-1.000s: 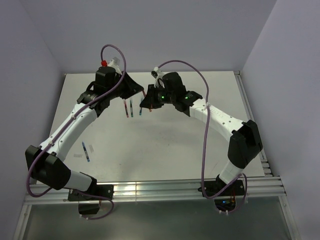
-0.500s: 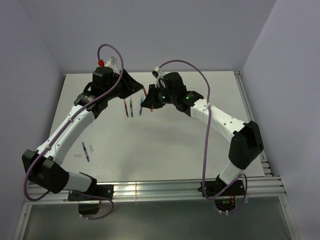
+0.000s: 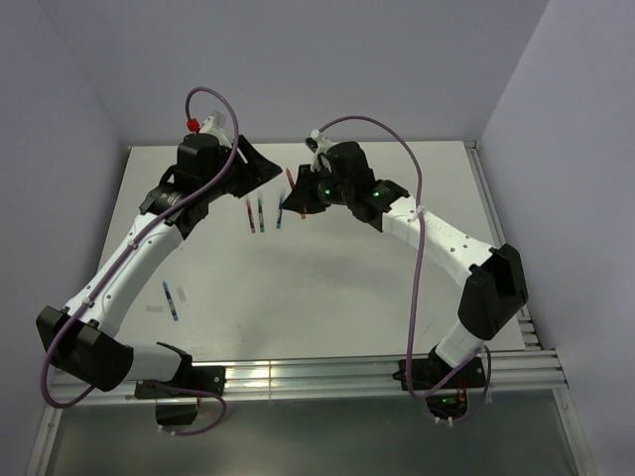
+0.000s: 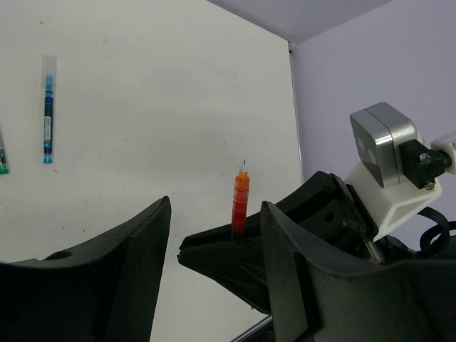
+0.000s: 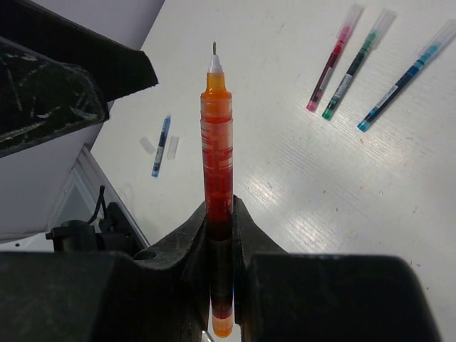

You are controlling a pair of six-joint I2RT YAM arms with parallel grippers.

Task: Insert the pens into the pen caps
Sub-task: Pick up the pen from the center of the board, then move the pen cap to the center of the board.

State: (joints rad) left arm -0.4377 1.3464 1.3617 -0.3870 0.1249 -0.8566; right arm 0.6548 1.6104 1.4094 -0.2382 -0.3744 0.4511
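The orange-red pen [image 5: 216, 149] is off the table [image 5: 299, 214], clamped by its lower body between the closed fingers of the right end effector [image 5: 219, 228]. Its long axis runs across those fingers. The bare dark tip points toward the far side of the table in the overhead view, leaning a little left. It carries no cap, so we judge this pen still to be done. The left end effector [image 4: 215, 214] hangs just beside it with its jaws spread and nothing between them, and we see two loose caps on the table for it to bring. Below, a pink pen [image 5: 329, 70], a green pen [image 5: 351, 70] and a blue pen [image 5: 402, 78] lie near one another in a rough row, each with a clear sleeve over one end, so they look finished to us. A second blue pen [image 5: 162, 146] lies well apart near the left arm, between two small clear caps [image 5: 147, 144]; we cannot tell whether it is capped.
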